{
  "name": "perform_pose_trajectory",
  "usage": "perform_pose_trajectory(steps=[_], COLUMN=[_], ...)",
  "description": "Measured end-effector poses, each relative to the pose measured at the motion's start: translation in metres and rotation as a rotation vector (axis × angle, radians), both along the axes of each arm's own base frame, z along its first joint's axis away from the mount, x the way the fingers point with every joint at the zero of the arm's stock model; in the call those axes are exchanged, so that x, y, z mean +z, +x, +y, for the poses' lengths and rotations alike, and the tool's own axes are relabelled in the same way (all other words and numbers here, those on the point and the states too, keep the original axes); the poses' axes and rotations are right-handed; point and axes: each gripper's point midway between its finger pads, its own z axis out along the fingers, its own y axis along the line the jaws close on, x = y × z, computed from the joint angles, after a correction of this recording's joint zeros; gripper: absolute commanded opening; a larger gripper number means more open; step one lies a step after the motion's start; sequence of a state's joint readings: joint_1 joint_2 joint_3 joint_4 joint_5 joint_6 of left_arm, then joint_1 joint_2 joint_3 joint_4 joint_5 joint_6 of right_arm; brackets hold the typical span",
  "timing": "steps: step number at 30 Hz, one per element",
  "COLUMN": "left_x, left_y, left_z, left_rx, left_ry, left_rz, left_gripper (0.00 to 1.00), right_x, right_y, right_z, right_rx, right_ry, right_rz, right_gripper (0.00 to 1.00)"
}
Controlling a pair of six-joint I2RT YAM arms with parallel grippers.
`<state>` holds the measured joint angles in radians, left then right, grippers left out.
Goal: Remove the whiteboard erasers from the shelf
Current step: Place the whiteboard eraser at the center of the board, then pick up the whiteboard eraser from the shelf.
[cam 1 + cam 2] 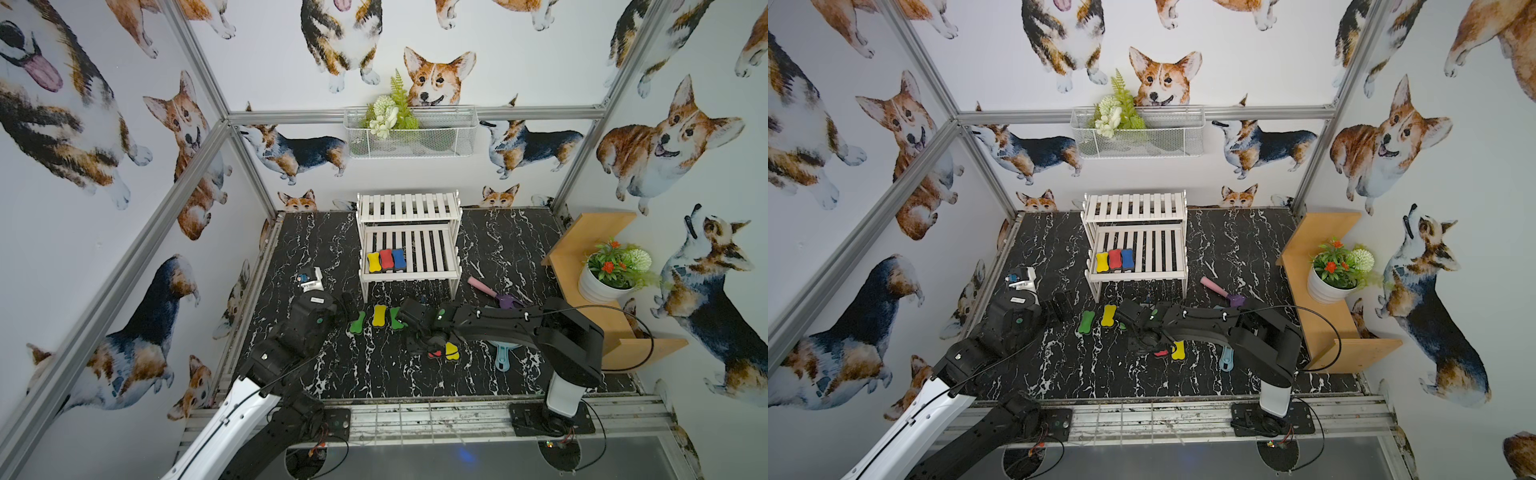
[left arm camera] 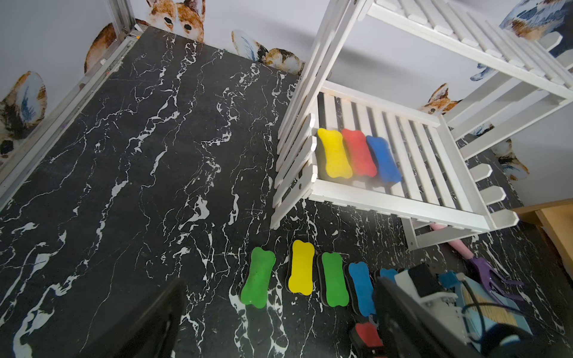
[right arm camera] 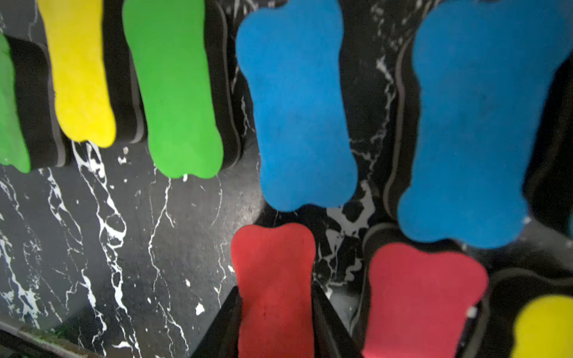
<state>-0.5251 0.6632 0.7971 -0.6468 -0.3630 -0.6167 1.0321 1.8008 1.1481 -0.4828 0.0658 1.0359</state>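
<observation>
Erasers: three sit side by side on shelf lower tier; others lie in rows on worktop. Right gripper clasps red eraser low beside them, probably to extend row. Left gripper spread wide, empty, facing shelf.

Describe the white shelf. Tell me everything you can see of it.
The shelf is a small white two-tier stepped rack of what looks like painted wooden slats, with picket-like sides. It stands upright on the black marbled table, its back near the rear wall. The upper tier is bare. On the lower tier's left end lie three erasers side by side, touching: yellow, red, blue.
</observation>
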Motion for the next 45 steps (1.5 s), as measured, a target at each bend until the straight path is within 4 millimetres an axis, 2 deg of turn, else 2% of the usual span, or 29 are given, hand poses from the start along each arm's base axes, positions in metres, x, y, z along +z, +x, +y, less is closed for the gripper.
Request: perform_pose_trajectory(steps=[5, 12, 14, 18, 22, 28, 34, 38, 45], left_x=[-0.002, -0.002, -0.002, -0.001, 0.001, -0.002, -0.006, 0.0, 0.019], left_y=[0.0, 0.0, 0.0, 0.001, 0.003, 0.005, 0.014, 0.023, 0.037], left_z=[0.0, 0.0, 0.0, -0.001, -0.002, -0.004, -0.021, -0.043, -0.089], left_rx=[0.0, 0.0, -0.001, -0.001, -0.002, -0.007, -0.06, -0.139, -0.269], left_ry=[0.004, 0.005, 0.005, 0.007, 0.007, 0.011, -0.006, -0.054, -0.11], left_rz=[0.007, 0.009, 0.01, 0.012, 0.011, 0.02, 0.054, 0.059, 0.044], left_gripper=[1.0, 1.0, 1.0, 1.0, 1.0, 0.99, 0.99, 0.99, 0.92], right_x=[-0.004, -0.001, 0.011, 0.046, 0.065, 0.093, 0.127, 0.144, 0.166], right_y=[0.005, 0.005, 0.008, 0.011, 0.013, 0.018, 0.024, 0.024, 0.03], right_z=[0.0, -0.002, 0.001, 0.01, 0.007, -0.018, -0.047, -0.067, -0.101], right_rx=[-0.007, -0.005, 0.006, 0.035, 0.056, 0.058, 0.008, -0.029, -0.121], right_ry=[-0.02, -0.03, -0.023, 0.045, 0.088, 0.117, 0.154, 0.175, 0.165], right_rz=[-0.005, -0.005, -0.039, -0.114, -0.174, -0.334, -0.499, -0.58, -0.674], right_gripper=[0.53, 0.55, 0.55, 0.54, 0.54, 0.54, 0.54, 0.57, 0.57])
